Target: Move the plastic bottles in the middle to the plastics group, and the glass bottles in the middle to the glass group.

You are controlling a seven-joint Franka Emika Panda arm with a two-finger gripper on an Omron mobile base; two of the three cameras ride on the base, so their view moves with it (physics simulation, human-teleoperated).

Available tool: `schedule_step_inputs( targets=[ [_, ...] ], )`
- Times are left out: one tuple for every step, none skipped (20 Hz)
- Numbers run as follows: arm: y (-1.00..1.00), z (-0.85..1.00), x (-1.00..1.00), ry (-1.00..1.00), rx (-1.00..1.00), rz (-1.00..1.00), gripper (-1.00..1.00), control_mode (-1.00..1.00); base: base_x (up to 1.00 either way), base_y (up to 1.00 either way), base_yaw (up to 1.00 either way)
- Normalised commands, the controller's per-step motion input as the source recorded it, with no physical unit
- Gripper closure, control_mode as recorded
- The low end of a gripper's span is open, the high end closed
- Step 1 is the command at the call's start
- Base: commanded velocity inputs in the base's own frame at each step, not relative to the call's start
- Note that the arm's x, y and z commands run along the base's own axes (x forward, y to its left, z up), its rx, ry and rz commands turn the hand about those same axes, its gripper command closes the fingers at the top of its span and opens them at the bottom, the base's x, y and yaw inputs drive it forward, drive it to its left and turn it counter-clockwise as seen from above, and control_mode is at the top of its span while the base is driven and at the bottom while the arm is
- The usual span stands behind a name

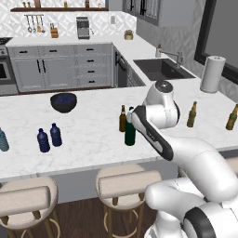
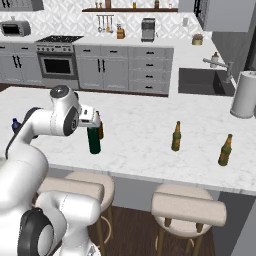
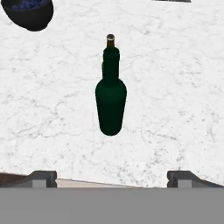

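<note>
The tall dark green wine-type bottle [image 1: 129, 135] [image 2: 93, 140] [image 3: 110, 103] stands upright mid-counter. The slimmer brown long-necked bottle [image 1: 122, 119] [image 2: 101, 130] [image 3: 110, 40] stands just behind it, mostly hidden in the hand view. My gripper [image 1: 132, 117] [image 2: 96, 120] [image 3: 112, 179] hovers by the green bottle's neck, open, fingertips [image 3: 41, 178] wide apart with nothing between them. Far left, two dark blue stubby bottles [image 1: 43, 141] [image 1: 56, 135] stand side by side near a pale teal one [image 1: 2, 140]. The olive green [image 1: 191, 115] [image 2: 176, 136] and amber [image 1: 231, 117] [image 2: 225, 150] beer bottles stand at the right.
A black bowl [image 1: 63, 102] [image 3: 29, 13] sits at the back left of the counter [image 1: 93, 125]. The white paper-towel roll [image 1: 212, 73] [image 2: 245, 95] stands far right near the sink [image 1: 160, 69]. Stools [image 1: 123, 186] line the counter's front edge.
</note>
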Motion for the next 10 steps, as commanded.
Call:
schedule_step_inputs(
  targets=[
    [0.00,-0.03,0.31,-0.01,0.00,0.05,-1.00,-1.00,0.00,0.00,0.00],
    [0.00,0.00,0.45,0.00,0.00,0.04,-1.00,-1.00,0.00,0.00,0.00],
    [0.00,0.00,0.52,0.00,0.00,0.04,-1.00,-1.00,0.00,0.00,0.00],
    [0.00,0.00,0.51,0.00,0.00,0.04,-1.00,-1.00,0.00,0.00,0.00],
    [0.00,0.00,0.50,0.00,0.00,0.03,-1.00,-1.00,0.00,0.00,0.00],
    [0.00,0.00,0.39,0.00,0.00,0.03,-1.00,-1.00,0.00,0.00,0.00],
    [0.00,-0.04,0.40,0.00,0.00,0.03,-1.00,-1.00,0.00,0.00,0.00],
    [0.00,-0.07,0.41,0.00,0.00,0.03,-1.00,-1.00,0.00,0.00,0.00],
    [0.00,-0.12,0.41,0.00,0.00,0.03,-1.00,-1.00,0.00,0.00,0.00],
    [0.00,-0.14,0.40,0.00,0.00,0.03,-1.00,-1.00,0.00,0.00,0.00]
  ],
)
